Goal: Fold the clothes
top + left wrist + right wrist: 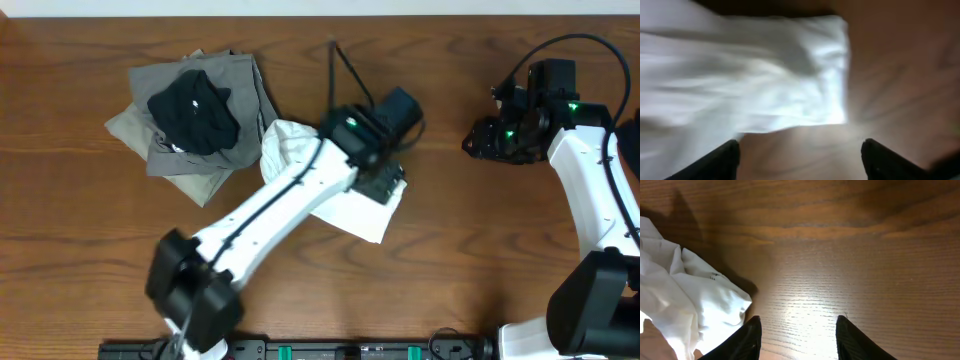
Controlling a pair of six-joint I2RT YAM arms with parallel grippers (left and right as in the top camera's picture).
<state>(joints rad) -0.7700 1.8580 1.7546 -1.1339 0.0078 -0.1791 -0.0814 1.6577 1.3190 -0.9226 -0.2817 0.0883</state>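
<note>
1. A crumpled white fabric garment point(355, 215) lies near the middle of the brown wooden worktop point(480, 250), partly hidden under the left arm.
2. The left pincer point(385, 185) sits over the garment's right edge. In the left wrist view its fingers point(725, 160) are spread wide, with nothing between them. The white cloth point(765, 75) lies just ahead of them, with bare wood to its right.
3. The right pincer point(478, 140) is well apart from the garment, towards the right of the worktop. It is spread too, over bare wood, and the garment's edge point(685, 295) shows to the left in its wrist view.
4. At the upper left, a rumpled black garment point(195, 110) rests on a stack of grey folded clothes point(250, 85).
</note>
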